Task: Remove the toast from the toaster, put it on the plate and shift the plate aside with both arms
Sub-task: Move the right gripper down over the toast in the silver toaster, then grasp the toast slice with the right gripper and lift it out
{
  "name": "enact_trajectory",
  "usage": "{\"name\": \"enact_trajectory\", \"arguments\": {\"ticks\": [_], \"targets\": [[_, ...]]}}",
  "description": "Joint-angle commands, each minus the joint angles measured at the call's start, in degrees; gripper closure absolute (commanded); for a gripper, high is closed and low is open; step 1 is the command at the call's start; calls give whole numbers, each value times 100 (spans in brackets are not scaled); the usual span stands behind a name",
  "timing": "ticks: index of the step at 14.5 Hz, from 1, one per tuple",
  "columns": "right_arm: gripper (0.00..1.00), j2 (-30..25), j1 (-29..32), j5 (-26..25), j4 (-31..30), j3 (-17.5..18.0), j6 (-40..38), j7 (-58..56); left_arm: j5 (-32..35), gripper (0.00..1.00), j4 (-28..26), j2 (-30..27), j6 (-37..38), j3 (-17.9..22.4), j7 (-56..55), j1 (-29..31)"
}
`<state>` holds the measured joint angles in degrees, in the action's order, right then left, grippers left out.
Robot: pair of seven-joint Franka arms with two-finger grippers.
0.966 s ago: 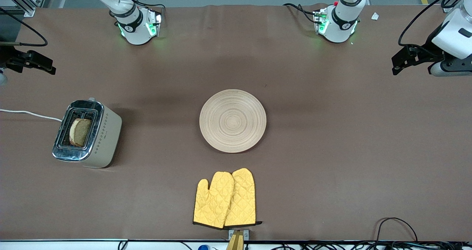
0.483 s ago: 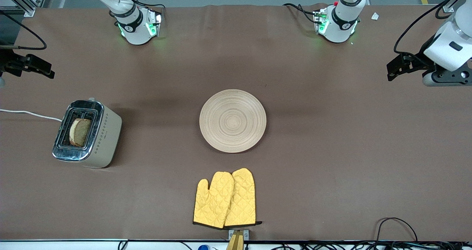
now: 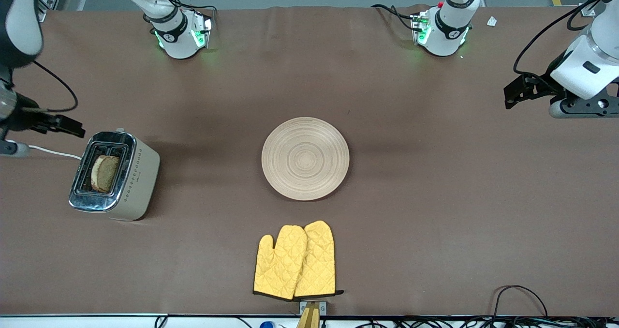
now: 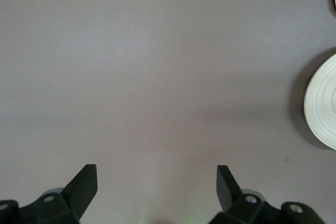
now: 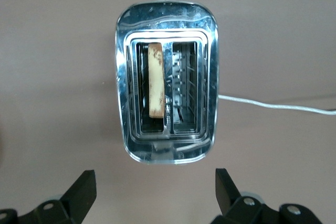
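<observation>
The toast (image 3: 105, 173) stands upright in one slot of the chrome and cream toaster (image 3: 130, 183) toward the right arm's end of the table. In the right wrist view the toast (image 5: 156, 80) shows edge-on in the toaster (image 5: 165, 145). The plate (image 3: 305, 158) lies bare at the table's middle; its rim shows in the left wrist view (image 4: 321, 103). My right gripper (image 3: 72, 126) is open and empty in the air beside the toaster's top (image 5: 155, 174). My left gripper (image 3: 512, 95) is open and empty over bare table at the left arm's end (image 4: 156, 169).
Two yellow oven mitts (image 3: 295, 260) lie nearer to the front camera than the plate. The toaster's white cord (image 3: 48, 151) runs off toward the right arm's end of the table. Brown cloth covers the table (image 3: 435, 197).
My right gripper has come down and in toward the toaster. My left gripper has shifted slightly toward the plate. The toast, plate and mitts have not moved.
</observation>
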<state>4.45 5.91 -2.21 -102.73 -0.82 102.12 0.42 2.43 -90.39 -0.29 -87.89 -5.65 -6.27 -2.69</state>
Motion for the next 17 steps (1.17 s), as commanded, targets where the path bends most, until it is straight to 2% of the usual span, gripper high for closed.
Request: {"name": "enact_trajectory", "arguments": {"ticks": [1, 4, 12, 17], "targets": [[0, 82, 94, 36, -493, 56, 535, 20, 47, 0, 118, -6, 18, -7, -24, 49], [0, 521, 156, 36, -547, 56, 905, 19, 73, 0, 127, -76, 18, -15, -146, 49], [7, 891, 183, 45, -380, 64, 1459, -25, 65, 0, 118, -112, 71, -15, -244, 66], [70, 962, 103, 45, -362, 82, 1460, -16, 65, 0, 118, -121, 71, -15, -173, 66]]}}
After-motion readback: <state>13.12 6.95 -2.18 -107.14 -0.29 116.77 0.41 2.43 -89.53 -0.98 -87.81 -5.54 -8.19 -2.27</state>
